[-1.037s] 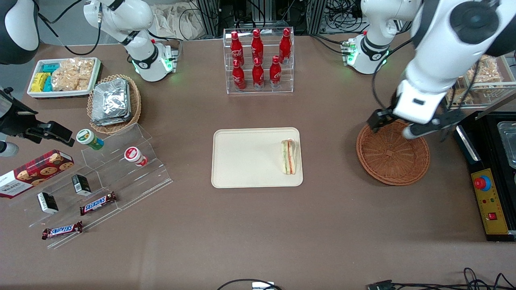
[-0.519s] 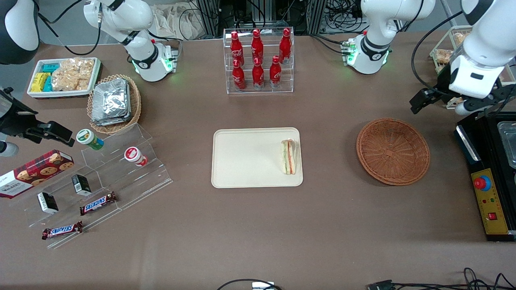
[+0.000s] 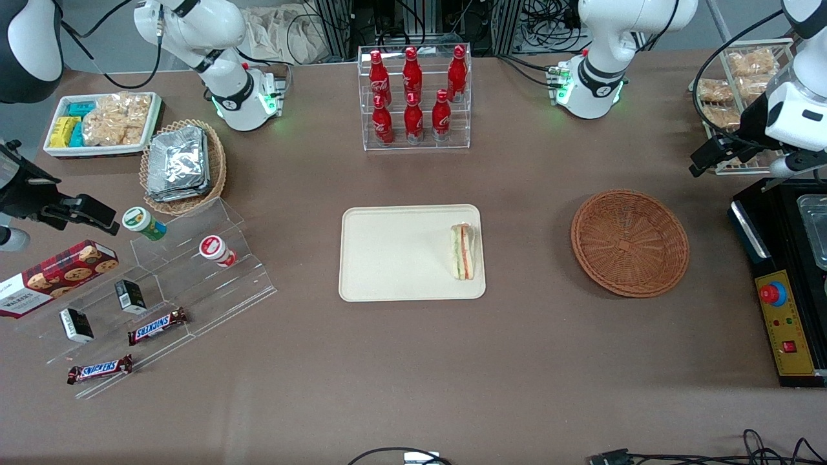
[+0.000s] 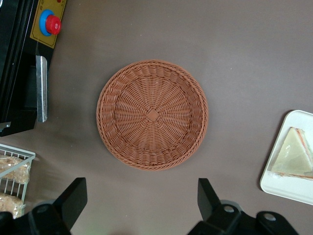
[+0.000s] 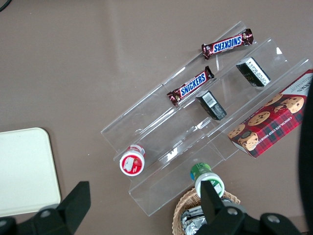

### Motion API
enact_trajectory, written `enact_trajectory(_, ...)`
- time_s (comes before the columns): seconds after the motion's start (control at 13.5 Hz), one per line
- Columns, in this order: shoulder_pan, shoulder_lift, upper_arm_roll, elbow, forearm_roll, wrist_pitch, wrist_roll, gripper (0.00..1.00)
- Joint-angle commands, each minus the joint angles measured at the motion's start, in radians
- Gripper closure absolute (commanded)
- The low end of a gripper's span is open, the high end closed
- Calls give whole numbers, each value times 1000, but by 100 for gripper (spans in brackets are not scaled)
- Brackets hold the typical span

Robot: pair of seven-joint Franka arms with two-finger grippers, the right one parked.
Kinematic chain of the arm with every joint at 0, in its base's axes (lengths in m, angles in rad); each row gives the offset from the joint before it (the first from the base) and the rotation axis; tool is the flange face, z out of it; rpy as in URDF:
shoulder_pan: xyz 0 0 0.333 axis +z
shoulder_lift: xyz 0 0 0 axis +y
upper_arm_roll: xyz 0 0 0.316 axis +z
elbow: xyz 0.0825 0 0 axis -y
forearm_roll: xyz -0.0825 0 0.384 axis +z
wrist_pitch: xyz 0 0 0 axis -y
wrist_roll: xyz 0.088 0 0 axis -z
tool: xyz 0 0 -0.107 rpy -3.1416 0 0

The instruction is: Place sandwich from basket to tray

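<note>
Sandwich [image 3: 462, 252] lying on the beige tray [image 3: 387, 258], against the tray's short edge nearest the wicker basket [image 3: 630, 243]. Basket bare inside, well apart from the tray, toward the working arm's end of the tabletop. Left gripper [image 4: 142, 203] raised above the table near the basket, fingers [image 4: 73, 198] spread wide, holding nothing.
</note>
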Motion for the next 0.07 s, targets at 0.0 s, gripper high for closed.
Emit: enact_trajectory(0.0, -8, 29, -3, 68, -9, -35, 6, 0)
